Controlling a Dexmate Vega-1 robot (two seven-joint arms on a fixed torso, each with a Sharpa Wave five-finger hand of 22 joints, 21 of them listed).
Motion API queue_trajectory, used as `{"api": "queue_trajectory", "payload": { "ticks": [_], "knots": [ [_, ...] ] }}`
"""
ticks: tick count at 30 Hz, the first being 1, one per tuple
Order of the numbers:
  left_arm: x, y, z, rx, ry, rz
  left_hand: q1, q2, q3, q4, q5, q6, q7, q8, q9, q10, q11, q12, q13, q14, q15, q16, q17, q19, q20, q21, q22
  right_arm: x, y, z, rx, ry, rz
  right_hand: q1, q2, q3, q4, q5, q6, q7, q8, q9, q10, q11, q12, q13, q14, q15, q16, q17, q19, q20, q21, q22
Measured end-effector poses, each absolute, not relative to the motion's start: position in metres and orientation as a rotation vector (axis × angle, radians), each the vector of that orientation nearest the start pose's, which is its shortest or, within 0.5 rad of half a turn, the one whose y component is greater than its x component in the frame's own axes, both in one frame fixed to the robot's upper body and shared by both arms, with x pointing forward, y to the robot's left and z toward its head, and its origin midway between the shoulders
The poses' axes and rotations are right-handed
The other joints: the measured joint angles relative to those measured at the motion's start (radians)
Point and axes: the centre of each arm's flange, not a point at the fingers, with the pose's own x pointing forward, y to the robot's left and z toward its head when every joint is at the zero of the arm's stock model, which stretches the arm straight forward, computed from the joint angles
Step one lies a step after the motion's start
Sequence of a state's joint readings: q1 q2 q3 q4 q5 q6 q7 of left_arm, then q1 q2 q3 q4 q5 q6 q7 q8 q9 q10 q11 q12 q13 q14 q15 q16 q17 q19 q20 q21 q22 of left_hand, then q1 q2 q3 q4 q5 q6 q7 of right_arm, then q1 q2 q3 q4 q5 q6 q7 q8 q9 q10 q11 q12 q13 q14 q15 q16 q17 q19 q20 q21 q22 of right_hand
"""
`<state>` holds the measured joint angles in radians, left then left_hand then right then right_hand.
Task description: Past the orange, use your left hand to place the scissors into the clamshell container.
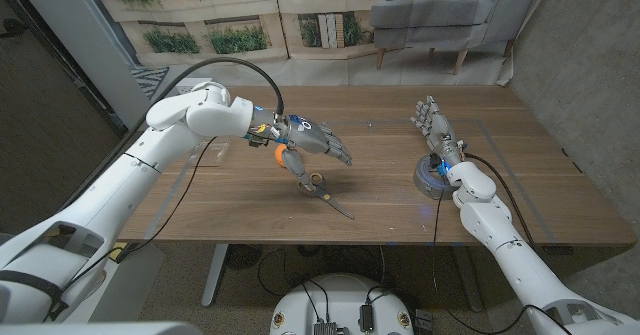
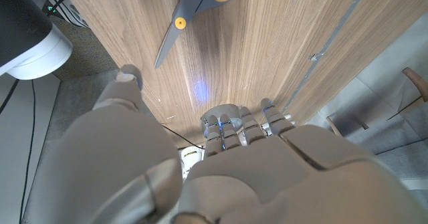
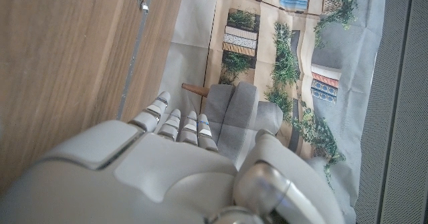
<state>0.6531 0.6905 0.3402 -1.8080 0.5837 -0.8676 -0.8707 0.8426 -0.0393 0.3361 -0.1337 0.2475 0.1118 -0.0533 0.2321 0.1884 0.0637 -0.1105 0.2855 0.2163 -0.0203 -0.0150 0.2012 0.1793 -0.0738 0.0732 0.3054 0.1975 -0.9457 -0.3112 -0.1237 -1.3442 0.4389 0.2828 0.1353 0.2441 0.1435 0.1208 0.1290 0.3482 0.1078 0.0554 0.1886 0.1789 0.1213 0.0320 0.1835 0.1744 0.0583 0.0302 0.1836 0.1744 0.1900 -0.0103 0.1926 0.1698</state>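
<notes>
The task looks barely begun: the scissors (image 1: 322,191) lie on the wooden surface (image 1: 380,190) at centre frame, orange handles toward the left robot hand (image 1: 312,143), which hovers just above them with fingers spread, holding nothing. A bit of the orange (image 1: 277,156) peeks out beneath that wrist. The clamshell container cannot be made out. At right of frame, the right robot hand (image 1: 437,127) waits, fingers extended and empty, beside a small round blue-lit device (image 1: 431,177). Behind the surface, a backdrop printed with plants and a grey armchair (image 1: 440,15) hangs.

A grey armchair (image 1: 440,15) is pictured behind the wooden table (image 1: 390,190), on a plant-printed backdrop (image 1: 210,15).
</notes>
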Motion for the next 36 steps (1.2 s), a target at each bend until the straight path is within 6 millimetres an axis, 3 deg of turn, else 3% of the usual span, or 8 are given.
{"api": "queue_trajectory", "payload": {
  "ticks": [14, 24, 36],
  "knots": [
    [0.5, 0.146, 0.05, 2.193, -1.017, -0.835, 0.008, 0.008, -0.008, 0.0, -0.004, 0.027, -0.002, 0.0, 0.005, 0.029, -0.003, 0.017, 0.005, 0.027, -0.006, 0.001, 0.005, 0.003, 0.004, 0.0, 0.001, 0.642, -0.291, -0.038, 0.065, -0.653, 0.181, 0.0, 0.0, 0.0, 0.0, -0.004, 0.0, 0.0, 0.0, 0.0, 0.0, 0.0, 0.0, 0.0, 0.0, 0.0, 0.0, 0.0, 0.005, 0.005, 0.0, 0.0],
    [0.505, 0.143, 0.044, 2.256, -1.048, -0.792, 0.002, 0.002, -0.033, 0.003, -0.004, 0.065, -0.001, 0.008, 0.005, 0.052, 0.002, 0.034, 0.018, 0.049, -0.007, 0.008, 0.013, 0.016, 0.016, 0.0, 0.005, 0.645, -0.292, -0.038, 0.067, -0.65, 0.181, 0.0, 0.0, 0.0, 0.0, -0.004, 0.0, 0.0, 0.0, 0.0, 0.004, -0.004, 0.0, 0.0, 0.0, 0.0, 0.0, 0.0, 0.005, 0.005, 0.0, 0.0],
    [0.508, 0.142, 0.036, 2.308, -1.09, -0.748, 0.009, 0.0, -0.047, 0.006, 0.001, 0.128, -0.01, 0.02, 0.01, 0.1, -0.007, 0.074, 0.037, 0.102, -0.021, 0.029, 0.03, 0.034, -0.002, 0.003, 0.01, 0.648, -0.292, -0.04, 0.07, -0.643, 0.182, -0.003, 0.003, 0.0, 0.0, -0.004, 0.0, 0.0, 0.0, 0.0, 0.003, -0.004, 0.0, 0.0, 0.0, 0.0, 0.0, 0.0, 0.005, 0.005, 0.0, 0.0]
  ]
}}
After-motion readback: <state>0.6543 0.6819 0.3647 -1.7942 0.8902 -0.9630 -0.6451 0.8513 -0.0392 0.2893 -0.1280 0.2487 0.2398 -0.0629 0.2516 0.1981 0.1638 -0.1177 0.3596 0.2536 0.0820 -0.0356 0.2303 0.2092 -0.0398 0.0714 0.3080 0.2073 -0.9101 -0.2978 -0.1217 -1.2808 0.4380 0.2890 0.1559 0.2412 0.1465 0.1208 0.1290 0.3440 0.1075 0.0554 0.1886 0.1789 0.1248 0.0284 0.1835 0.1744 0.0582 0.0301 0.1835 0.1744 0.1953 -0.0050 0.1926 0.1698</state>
